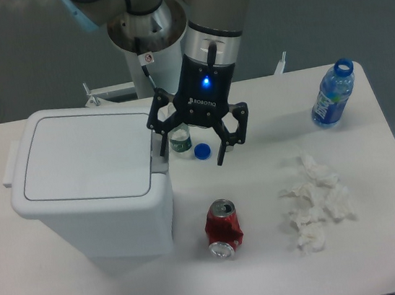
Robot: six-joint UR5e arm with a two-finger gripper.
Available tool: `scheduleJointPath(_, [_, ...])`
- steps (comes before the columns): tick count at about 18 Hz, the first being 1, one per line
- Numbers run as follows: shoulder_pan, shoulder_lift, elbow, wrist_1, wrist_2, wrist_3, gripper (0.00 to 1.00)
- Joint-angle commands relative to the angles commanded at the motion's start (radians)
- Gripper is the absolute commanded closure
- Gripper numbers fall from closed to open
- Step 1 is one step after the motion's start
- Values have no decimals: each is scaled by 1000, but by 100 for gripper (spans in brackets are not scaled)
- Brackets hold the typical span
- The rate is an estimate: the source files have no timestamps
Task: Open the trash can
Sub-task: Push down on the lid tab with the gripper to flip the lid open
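UR5e arm, two-finger gripper, above the white table (378, 189).

Silver-grey tube links, pale blue joint caps. Black gripper (190, 150) body, white lettering, blue light lit. Black linkage fingers (222, 155). White round pedestal behind the table, small red warning sticker.

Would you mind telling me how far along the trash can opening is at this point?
Nothing looks done: the trash can has its lid flat and closed. In hand: the open gripper hangs beside the grey push tab, one finger right at it; contact is unclear. Left: pressing the tab so that the lid lifts.
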Motion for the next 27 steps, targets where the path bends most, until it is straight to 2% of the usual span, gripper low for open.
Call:
scheduleJointPath(21, [0, 0, -11, 0, 0, 3, 0])
scheduleJointPath(27, [23, -5, 34, 2, 3, 23, 0])
